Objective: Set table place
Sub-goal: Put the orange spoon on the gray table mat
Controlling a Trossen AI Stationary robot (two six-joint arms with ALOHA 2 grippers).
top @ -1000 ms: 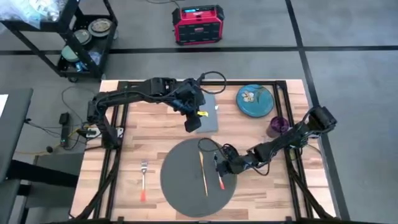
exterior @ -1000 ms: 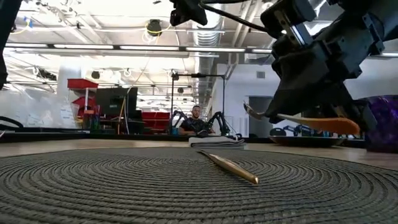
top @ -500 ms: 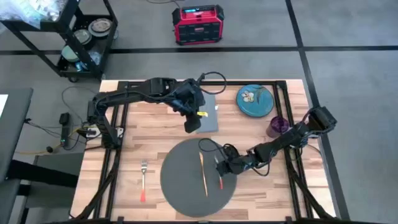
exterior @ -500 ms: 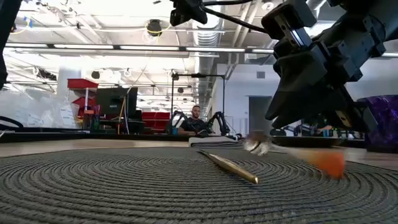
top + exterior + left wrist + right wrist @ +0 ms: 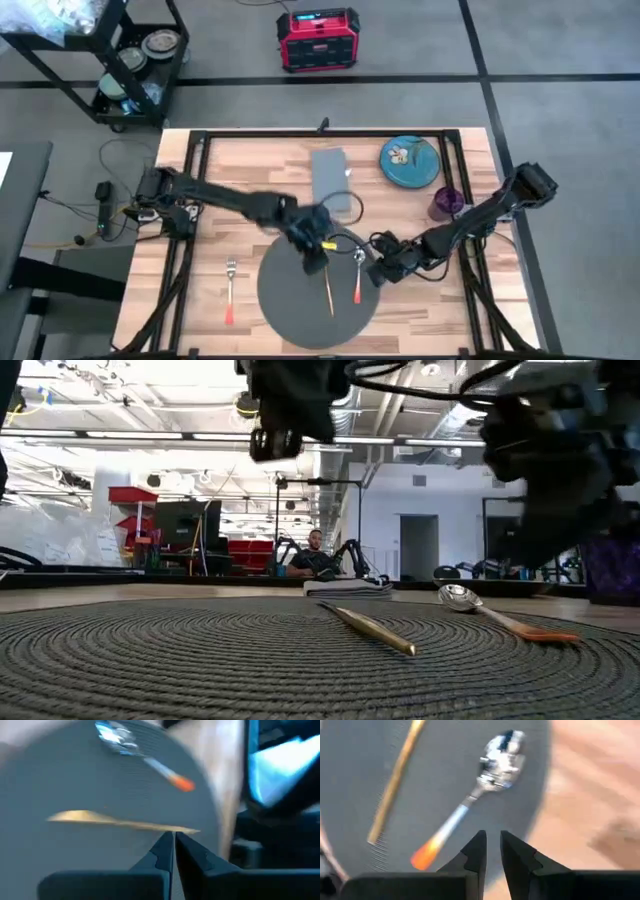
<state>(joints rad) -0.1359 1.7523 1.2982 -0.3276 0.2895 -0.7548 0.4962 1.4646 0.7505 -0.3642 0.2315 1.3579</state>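
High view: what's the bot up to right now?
Table setting. The spoon with an orange handle lies on the round grey placemat, beside a gold utensil. The right gripper sits empty by the mat's edge next to the spoon. The left gripper hovers over the gold utensil, fingers nearly together. The fork, napkin and teal plate lie off the mat.

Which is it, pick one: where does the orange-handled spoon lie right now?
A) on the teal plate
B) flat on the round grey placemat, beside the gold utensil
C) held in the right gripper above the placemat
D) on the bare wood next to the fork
B: the spoon lies flat on the placemat beside the gold utensil, with the right gripper off it at the mat's edge.
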